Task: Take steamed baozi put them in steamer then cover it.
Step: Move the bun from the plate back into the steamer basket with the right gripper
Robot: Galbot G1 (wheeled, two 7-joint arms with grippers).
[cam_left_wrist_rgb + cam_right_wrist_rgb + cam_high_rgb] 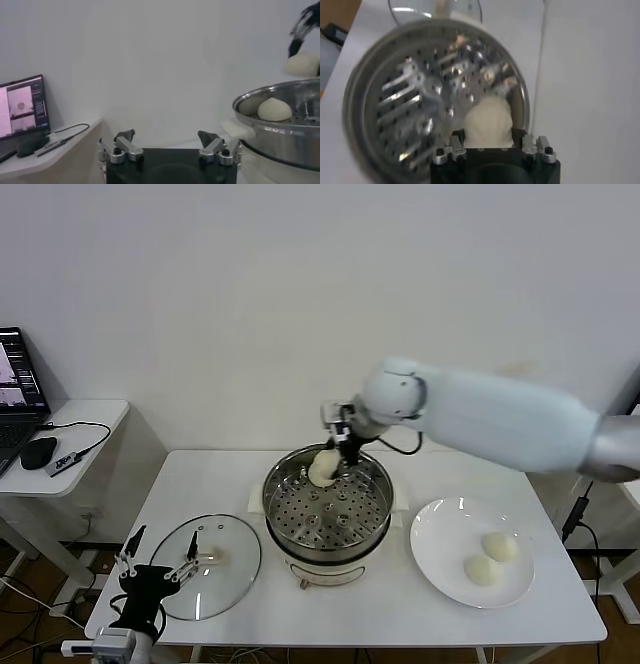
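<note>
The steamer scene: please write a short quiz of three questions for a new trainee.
1. True or false: the cover sits on the steamer.
2. How many baozi lie on the white plate?
3. What does the right gripper hold? A) the cover B) a baozi C) nothing

Key:
1. False. The cover lies on the table to the steamer's left, near the open left gripper.
2. Two.
3. B. It is shut on a baozi above the far side of the steamer tray.
</note>
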